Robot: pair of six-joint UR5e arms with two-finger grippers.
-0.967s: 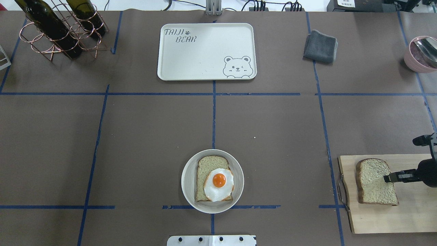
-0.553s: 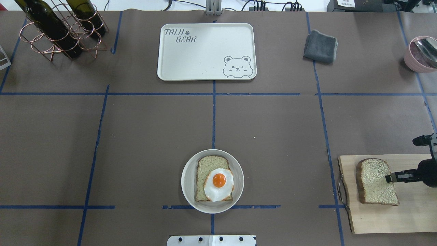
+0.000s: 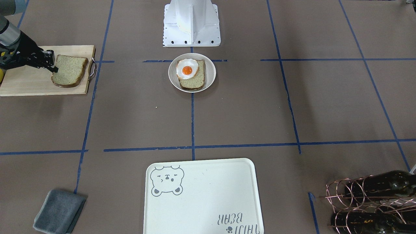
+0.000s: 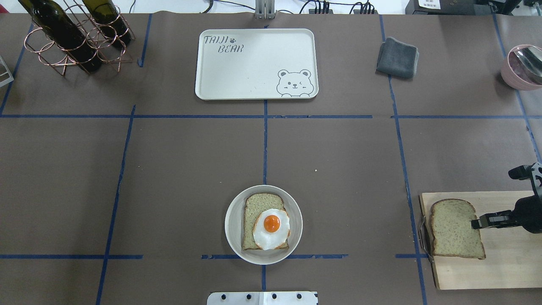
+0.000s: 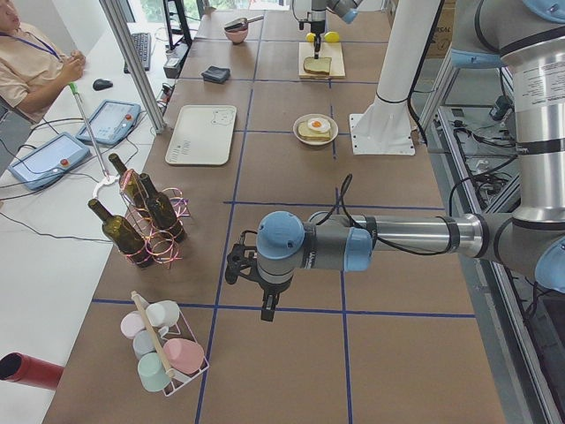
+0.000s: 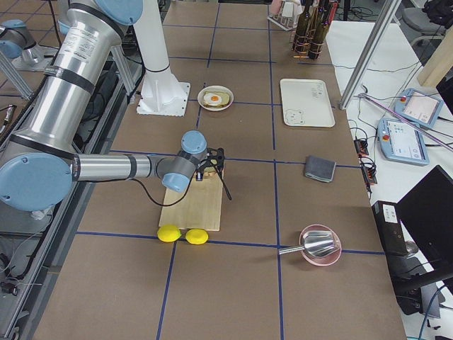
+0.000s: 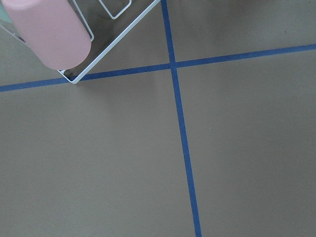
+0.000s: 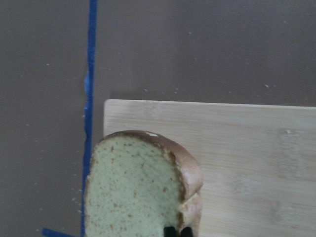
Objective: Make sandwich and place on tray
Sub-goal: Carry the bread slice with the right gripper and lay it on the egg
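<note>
The right tool (image 4: pixel 475 223) pinches the right-hand crust of a bread slice (image 4: pixel 454 228), jaws narrow on it, over the wooden cutting board (image 4: pixel 508 262) at the near right of the table (image 4: pixel 338 169). The slice's long axis runs near to far, with its domed top pointing far. The second slice (image 4: pixel 258 207), under the fried egg (image 4: pixel 271 228), lies the same way on the white plate (image 4: pixel 233 224) at near centre. The tray (image 4: pixel 254 67) sits at far centre, long side running left to right. The left tool (image 5: pixel 267 305) hangs over the table's left end; I cannot tell how wide it stands.

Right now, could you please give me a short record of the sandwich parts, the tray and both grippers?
loose slice: pinched at one edge by the right gripper, over the cutting board
plated slice: on the plate, fried egg on top
tray: nothing on it
right gripper: shut on the loose slice
left gripper: far from the food; open or shut unclear
</note>
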